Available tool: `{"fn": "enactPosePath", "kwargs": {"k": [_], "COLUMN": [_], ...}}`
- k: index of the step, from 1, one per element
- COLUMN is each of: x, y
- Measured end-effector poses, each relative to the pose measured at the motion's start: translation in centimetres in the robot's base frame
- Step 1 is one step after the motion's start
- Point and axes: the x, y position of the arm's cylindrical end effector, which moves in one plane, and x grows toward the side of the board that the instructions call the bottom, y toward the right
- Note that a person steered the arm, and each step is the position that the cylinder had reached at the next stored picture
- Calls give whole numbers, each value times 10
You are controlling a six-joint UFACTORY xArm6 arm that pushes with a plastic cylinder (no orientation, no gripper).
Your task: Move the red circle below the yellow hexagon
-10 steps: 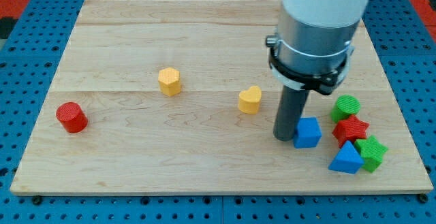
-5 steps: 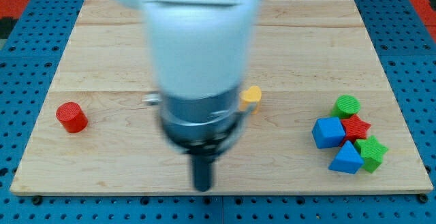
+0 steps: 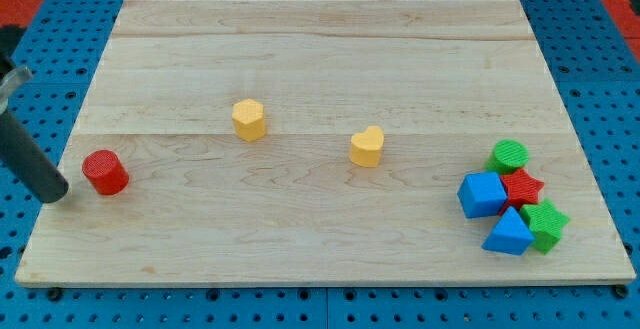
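Camera view | my tip (image 3: 52, 195) left of ribbed red circle (image 3: 104, 172) | faceted yellow hexagon (image 3: 249, 120) | no fingers

The wooden board (image 3: 320, 49) carries eight small coloured blocks, five clustered right.

You'll find no readable text, labels, brands, numbers or signs anywhere here: nothing printed on the pale wooden board (image 3: 320, 89), the blue perforated table (image 3: 610, 89) around it, the dark rod or any of the small coloured plastic blocks.
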Motion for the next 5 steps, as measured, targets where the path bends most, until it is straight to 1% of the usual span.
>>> {"fn": "enactPosePath", "kwargs": {"k": [1,3,4,5], "x": [-12,-24,-19,-14], "y": [38,174,157,103]}}
